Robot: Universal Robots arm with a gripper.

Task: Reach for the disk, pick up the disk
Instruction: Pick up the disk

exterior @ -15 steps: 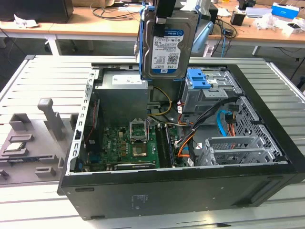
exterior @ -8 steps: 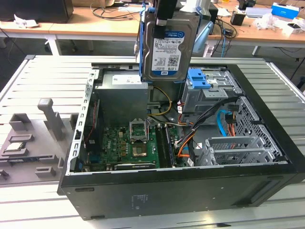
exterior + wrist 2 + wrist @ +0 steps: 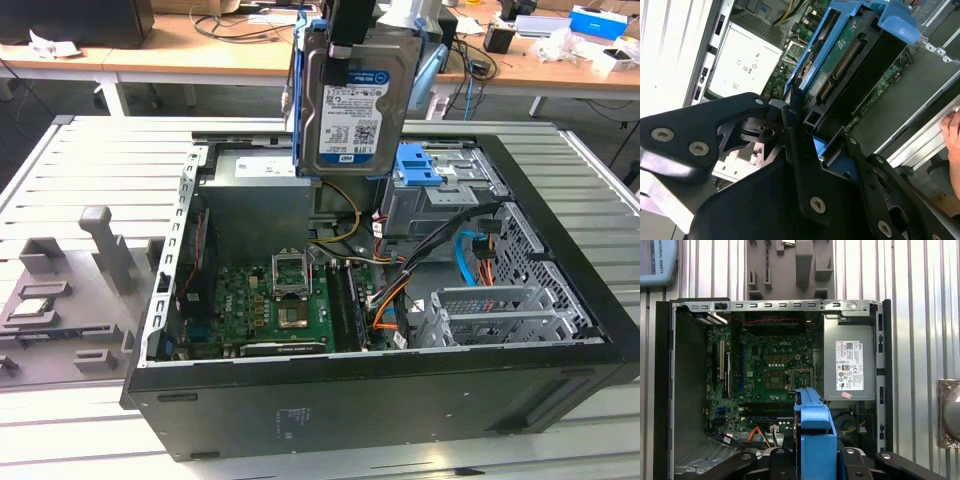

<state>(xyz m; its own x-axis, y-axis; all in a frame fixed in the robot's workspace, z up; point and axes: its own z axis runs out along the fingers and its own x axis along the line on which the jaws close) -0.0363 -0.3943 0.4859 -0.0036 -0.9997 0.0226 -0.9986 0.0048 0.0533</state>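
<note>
Got the disk point(image 3: 350, 100) clenched tight in my pincer point(image 3: 807, 125), hanging well clear above the open computer case point(image 3: 400, 400). Pickup looks basically done.

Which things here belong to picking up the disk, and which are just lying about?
Part of the job:
the disk, held above the case
the gripper, clamped on the disk's blue frame

Just lying about:
open computer case
empty blue bracket
motherboard
power supply
grey holder tray
small silver chip on that tray
</note>
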